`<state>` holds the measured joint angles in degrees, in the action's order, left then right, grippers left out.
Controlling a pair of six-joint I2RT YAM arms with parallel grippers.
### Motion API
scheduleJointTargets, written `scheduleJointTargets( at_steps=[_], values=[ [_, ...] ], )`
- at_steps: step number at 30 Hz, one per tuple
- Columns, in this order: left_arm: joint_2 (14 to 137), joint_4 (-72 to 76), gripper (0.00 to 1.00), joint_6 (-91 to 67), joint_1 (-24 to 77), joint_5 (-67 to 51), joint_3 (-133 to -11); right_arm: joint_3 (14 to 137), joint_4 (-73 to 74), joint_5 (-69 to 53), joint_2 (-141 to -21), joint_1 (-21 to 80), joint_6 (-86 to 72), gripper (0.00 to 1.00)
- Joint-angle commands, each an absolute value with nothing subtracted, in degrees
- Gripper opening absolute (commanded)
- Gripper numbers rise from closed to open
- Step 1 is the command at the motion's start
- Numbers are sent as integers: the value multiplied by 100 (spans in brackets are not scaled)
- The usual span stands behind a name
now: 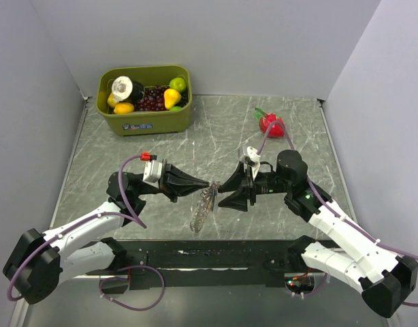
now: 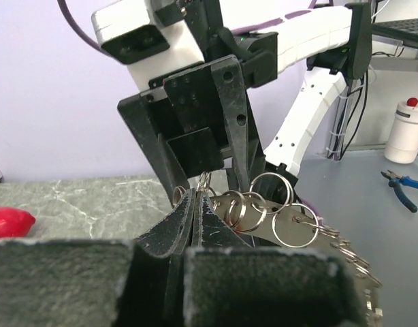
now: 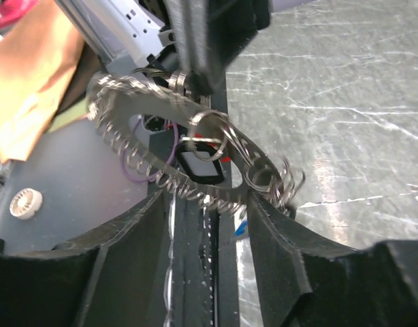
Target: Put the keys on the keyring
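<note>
The keyring [image 1: 203, 208] is a long flat metal plate hung with several silver split rings. It hangs tilted between the two grippers above the marble table. My left gripper [image 1: 207, 184] is shut on one small ring at the plate's upper end; in the left wrist view the closed fingertips [image 2: 195, 199] pinch it and the plate [image 2: 291, 228] runs off to the right. My right gripper [image 3: 209, 204] is open, its fingertips just short of the plate [image 3: 195, 184]. A small blue bit [image 3: 239, 228] shows under the plate; I cannot tell whether it is a key. No other keys are clear.
A green bin [image 1: 145, 120] of toy fruit stands at the back left. A red toy [image 1: 271, 124] lies at the back right. Off the table, the left wrist view shows blue pliers [image 2: 403, 187] and a white bottle [image 2: 406, 129].
</note>
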<state>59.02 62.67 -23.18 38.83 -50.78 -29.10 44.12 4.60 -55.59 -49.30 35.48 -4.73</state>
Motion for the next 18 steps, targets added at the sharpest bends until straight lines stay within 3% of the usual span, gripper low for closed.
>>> scheduleJointTargets(
  at_steps=[1,2,5,8,11,18],
  values=[
    [5906,7075,1,-2496,3893,-5115,-2900,4359,-359,-5704,-4887,3577,-790,62],
    [5915,7066,1,-2505,3894,-5115,-2892,4359,-378,-5722,-4895,3586,-852,62],
    [5915,7049,1,-2470,3894,-5080,-2900,4359,-536,-5687,-4896,3595,-966,77],
    [5906,6935,1,-2400,3894,-5036,-2927,4350,-677,-5616,-4878,3595,-1081,78],
    [5915,6926,1,-2399,3885,-5010,-2909,4377,-755,-5511,-4922,3595,-1168,77],
    [5959,7075,1,-2487,3894,-5036,-2883,4386,-958,-5256,-4975,3586,-1380,61]
  ],
)
